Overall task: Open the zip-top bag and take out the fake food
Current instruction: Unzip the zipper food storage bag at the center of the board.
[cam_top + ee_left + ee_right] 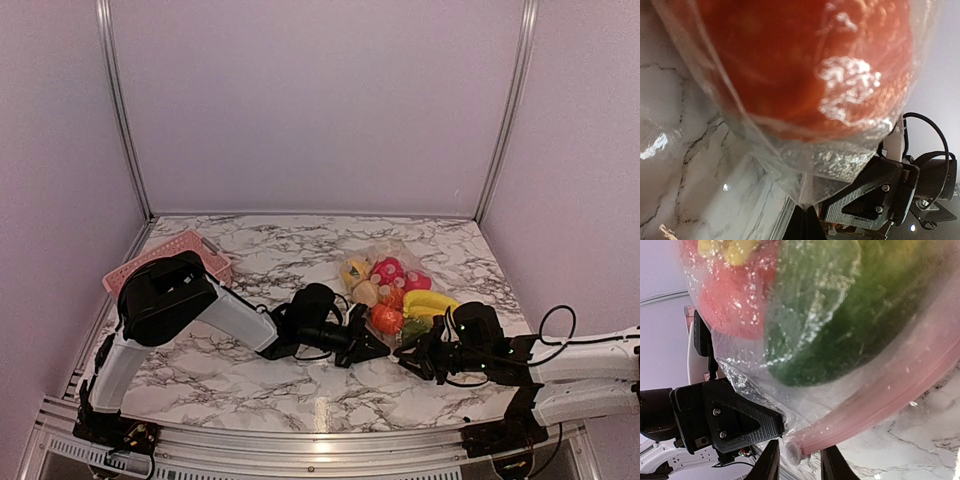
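Okay, left gripper [372, 347] clamps film of the zip-top bag [390, 255] at its 7 o'clock as my anchor; right gripper [799, 460] jaws stand apart astride the pink zip strip [880, 405], ready to pull.

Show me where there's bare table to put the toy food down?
Bare table: the patch between the basket and the bag, the far strip behind the bag, and the near strip along the front edge. Crowded: where the left end effector and right end effector meet the bag's near side.
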Tool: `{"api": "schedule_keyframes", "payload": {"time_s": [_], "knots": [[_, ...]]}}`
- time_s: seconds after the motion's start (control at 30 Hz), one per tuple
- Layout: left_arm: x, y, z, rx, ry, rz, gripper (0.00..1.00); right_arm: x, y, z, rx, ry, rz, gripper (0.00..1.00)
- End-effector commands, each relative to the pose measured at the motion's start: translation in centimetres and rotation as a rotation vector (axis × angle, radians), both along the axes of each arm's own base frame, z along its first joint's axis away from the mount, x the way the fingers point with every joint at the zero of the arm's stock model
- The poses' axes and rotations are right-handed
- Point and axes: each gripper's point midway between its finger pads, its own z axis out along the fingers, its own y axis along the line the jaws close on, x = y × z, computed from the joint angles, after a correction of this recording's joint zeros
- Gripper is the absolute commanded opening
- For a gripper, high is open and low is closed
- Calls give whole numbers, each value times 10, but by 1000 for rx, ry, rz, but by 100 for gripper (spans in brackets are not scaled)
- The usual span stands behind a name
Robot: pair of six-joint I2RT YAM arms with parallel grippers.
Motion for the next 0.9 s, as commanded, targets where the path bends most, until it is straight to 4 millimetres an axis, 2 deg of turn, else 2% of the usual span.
{"api": "schedule_keyframes", "payload": {"time_s": [0.0,0.4,0.87], "knots": [[-3,-4,0,-27,-11,-13,0,4,1,4,22,-13,-33,25],[-6,2,4,-25,-14,-5,0,7,-2,9,19,-31,-52,20],[-8,3,5,-27,-2,-2,0,7,1,10,25,-25,-42,24]]}}
